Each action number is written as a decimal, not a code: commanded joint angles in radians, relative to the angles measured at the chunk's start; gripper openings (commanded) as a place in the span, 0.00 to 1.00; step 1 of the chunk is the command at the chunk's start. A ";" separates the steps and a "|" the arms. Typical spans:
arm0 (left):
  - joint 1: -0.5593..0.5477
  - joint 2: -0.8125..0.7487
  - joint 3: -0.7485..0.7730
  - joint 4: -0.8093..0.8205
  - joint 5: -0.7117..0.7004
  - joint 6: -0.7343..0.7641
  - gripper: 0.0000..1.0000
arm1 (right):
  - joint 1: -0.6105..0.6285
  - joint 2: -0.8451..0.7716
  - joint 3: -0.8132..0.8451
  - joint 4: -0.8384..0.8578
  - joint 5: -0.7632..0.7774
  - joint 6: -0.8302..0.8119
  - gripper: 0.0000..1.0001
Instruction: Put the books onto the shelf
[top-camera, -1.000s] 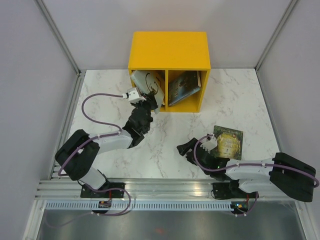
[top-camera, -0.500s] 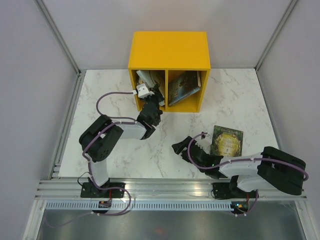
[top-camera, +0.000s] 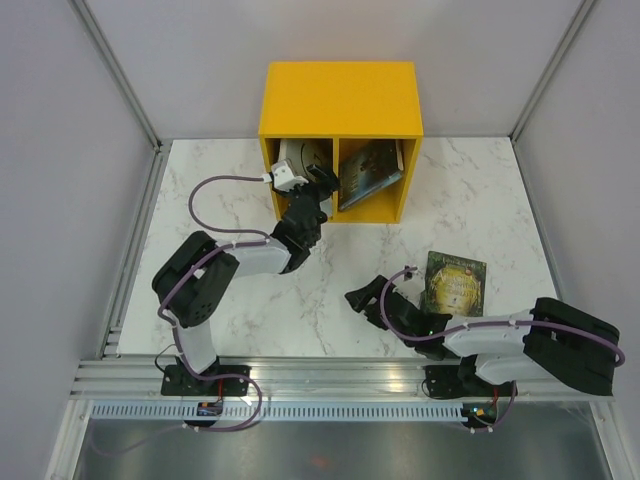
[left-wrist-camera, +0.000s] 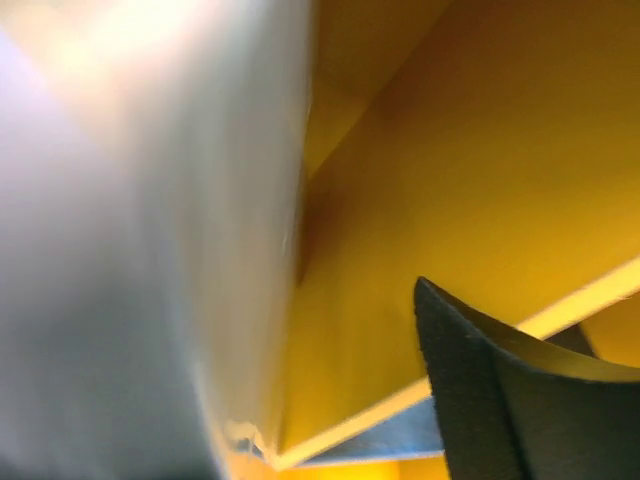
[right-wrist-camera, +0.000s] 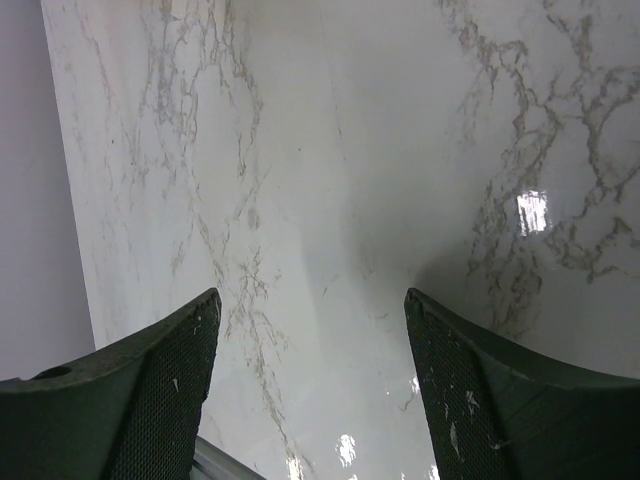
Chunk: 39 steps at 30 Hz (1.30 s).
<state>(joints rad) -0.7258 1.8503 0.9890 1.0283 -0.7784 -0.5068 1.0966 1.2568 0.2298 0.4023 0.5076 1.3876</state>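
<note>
The yellow shelf (top-camera: 340, 100) stands at the back of the table with both compartments facing me. A pale book with a dark outline (top-camera: 288, 160) leans in the left compartment. My left gripper (top-camera: 312, 186) is at that compartment's mouth, open. In the left wrist view the book's blurred pale face (left-wrist-camera: 130, 230) fills the left, and one dark finger (left-wrist-camera: 485, 395) stands well apart from it against the yellow inside (left-wrist-camera: 450, 150). A dark teal book (top-camera: 366, 172) leans in the right compartment. A dark green book (top-camera: 455, 283) lies flat on the table. My right gripper (right-wrist-camera: 310, 315) hovers open over bare marble, left of it.
The marble table (top-camera: 200, 200) is fenced by grey walls and a metal rail along the near edge (top-camera: 320, 378). The right arm's body (top-camera: 520, 340) lies low along the front right. The left arm's cable (top-camera: 215, 185) loops over the left side.
My left gripper pushed the pale book deeper into the left compartment, then opened and let it go. The right gripper has barely shifted.
</note>
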 joint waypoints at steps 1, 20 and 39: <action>0.025 -0.025 0.021 -0.218 0.089 -0.137 0.90 | 0.003 -0.010 -0.069 -0.253 -0.052 -0.015 0.79; 0.037 -0.344 -0.085 -0.574 0.212 -0.111 1.00 | 0.011 -0.145 0.066 -0.286 -0.054 -0.212 0.67; 0.141 -0.893 -0.256 -0.901 0.304 0.010 1.00 | -0.122 0.352 0.769 -0.303 -0.210 -0.476 0.00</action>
<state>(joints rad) -0.5922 1.0855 0.7643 0.2214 -0.4870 -0.5850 1.0222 1.5856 0.9146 0.1112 0.3401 0.9760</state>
